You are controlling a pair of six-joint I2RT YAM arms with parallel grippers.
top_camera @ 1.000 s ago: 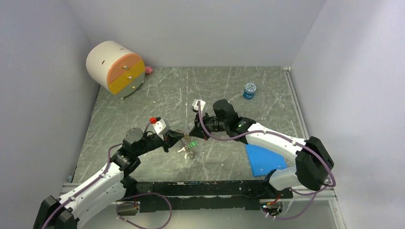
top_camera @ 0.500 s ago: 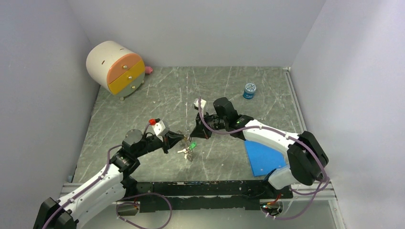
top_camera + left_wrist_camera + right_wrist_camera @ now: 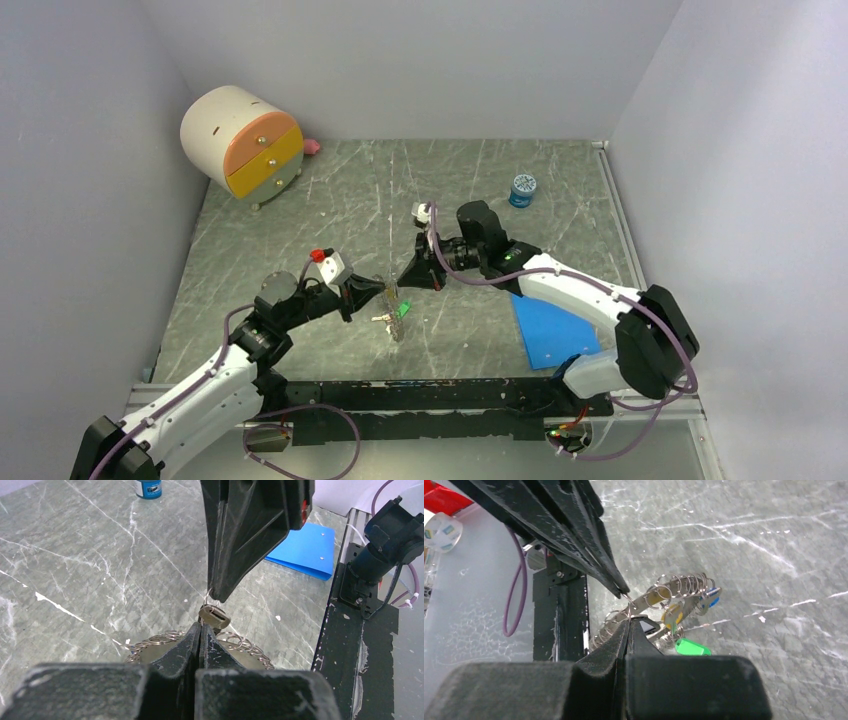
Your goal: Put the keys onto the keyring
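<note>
The keyring (image 3: 674,586), a silvery hoop strung with small wire loops, hangs above the table between both grippers; it also shows in the top view (image 3: 394,320) and the left wrist view (image 3: 150,642). My left gripper (image 3: 200,634) is shut on its edge, seen from above too (image 3: 385,290). My right gripper (image 3: 628,622) is shut on the thin loop of a small metal key (image 3: 647,627), its tip touching the left one (image 3: 403,283). A green key (image 3: 692,647), a yellow key (image 3: 671,615) and a blue key (image 3: 710,598) hang on the hoop.
A round drawer cabinet (image 3: 240,140) stands at the back left, with a pink thing (image 3: 311,147) beside it. A small blue jar (image 3: 522,189) stands at the back right. A blue pad (image 3: 555,335) lies under the right arm. A black rail (image 3: 430,395) runs along the near edge.
The right arm has risen slightly. The hoop with its keys now hangs more upright and edge-on. Both grippers stay shut at the same spot.
</note>
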